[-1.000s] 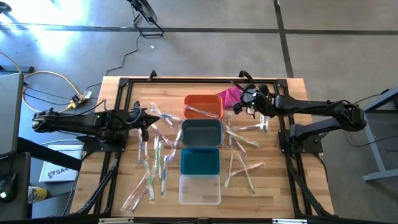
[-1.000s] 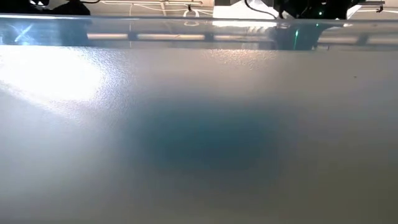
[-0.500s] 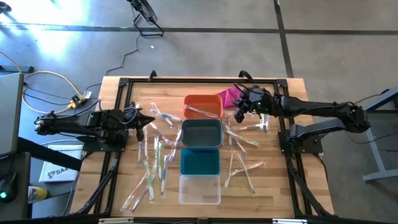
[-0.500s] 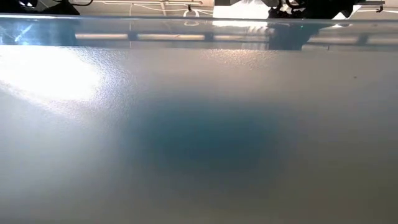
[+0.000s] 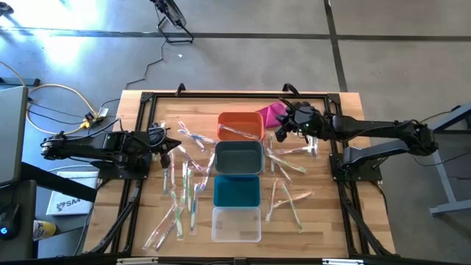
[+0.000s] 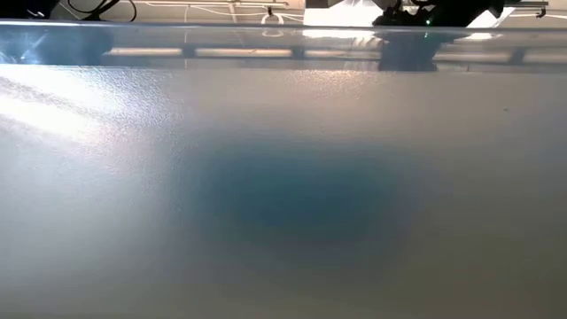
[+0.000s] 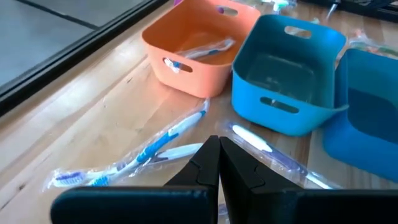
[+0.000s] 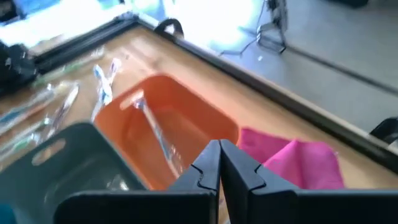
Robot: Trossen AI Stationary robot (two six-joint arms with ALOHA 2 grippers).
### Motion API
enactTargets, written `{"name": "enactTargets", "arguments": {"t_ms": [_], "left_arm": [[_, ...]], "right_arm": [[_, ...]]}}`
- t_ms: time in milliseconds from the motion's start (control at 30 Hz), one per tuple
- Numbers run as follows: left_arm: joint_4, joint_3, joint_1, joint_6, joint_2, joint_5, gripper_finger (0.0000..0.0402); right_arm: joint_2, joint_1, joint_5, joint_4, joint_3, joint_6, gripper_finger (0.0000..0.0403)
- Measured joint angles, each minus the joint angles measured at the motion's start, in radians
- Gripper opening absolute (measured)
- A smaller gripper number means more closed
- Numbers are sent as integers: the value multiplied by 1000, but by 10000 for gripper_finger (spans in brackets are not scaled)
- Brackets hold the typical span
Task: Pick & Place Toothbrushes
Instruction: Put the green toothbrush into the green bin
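1. Overhead, wrapped toothbrushes (image 5: 184,188) lie scattered across the worktop (image 5: 132,110); one rests inside the orange bin (image 5: 239,126).
2. Left end effector (image 5: 174,141) and right end effector (image 5: 283,129) are both closed, empty.
3. Partly legible writing on the white box at lower left: roughly "SAS".

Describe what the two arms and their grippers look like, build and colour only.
Both arms are dark, slim and jointed, on black bases bolted at the table's sides. The left gripper and right gripper each end in two matte black, wedge-shaped fingers with angular stepped inner edges. A small green light glows on the right arm's wrist.
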State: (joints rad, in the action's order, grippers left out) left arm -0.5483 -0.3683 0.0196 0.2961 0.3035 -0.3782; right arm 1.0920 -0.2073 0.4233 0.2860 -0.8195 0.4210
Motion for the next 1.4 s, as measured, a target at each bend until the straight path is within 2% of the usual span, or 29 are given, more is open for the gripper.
{"name": "enactTargets", "arguments": {"t_ms": [167, 367, 467, 633, 800, 1000, 1400], "left_arm": [[-1, 0, 0, 1, 0, 0, 6], [-1, 0, 0, 1, 0, 0, 6], [-1, 1, 0, 1, 6, 0, 6], [-1, 2, 0, 1, 7, -1, 6], [-2, 2, 0, 1, 7, -1, 6], [-2, 2, 0, 1, 7, -1, 6], [-3, 2, 0, 1, 7, -1, 6]], "right_arm": [[0, 61, 128, 33, -60, 4, 2], [19, 112, 177, 135, -135, 105, 2], [56, 138, 247, 171, -168, 116, 2], [127, 135, 304, 368, -242, 224, 2], [189, 87, 276, 592, -287, 389, 2], [212, 7, 192, 814, -287, 547, 2], [242, -38, 93, 878, -262, 558, 2]]}}
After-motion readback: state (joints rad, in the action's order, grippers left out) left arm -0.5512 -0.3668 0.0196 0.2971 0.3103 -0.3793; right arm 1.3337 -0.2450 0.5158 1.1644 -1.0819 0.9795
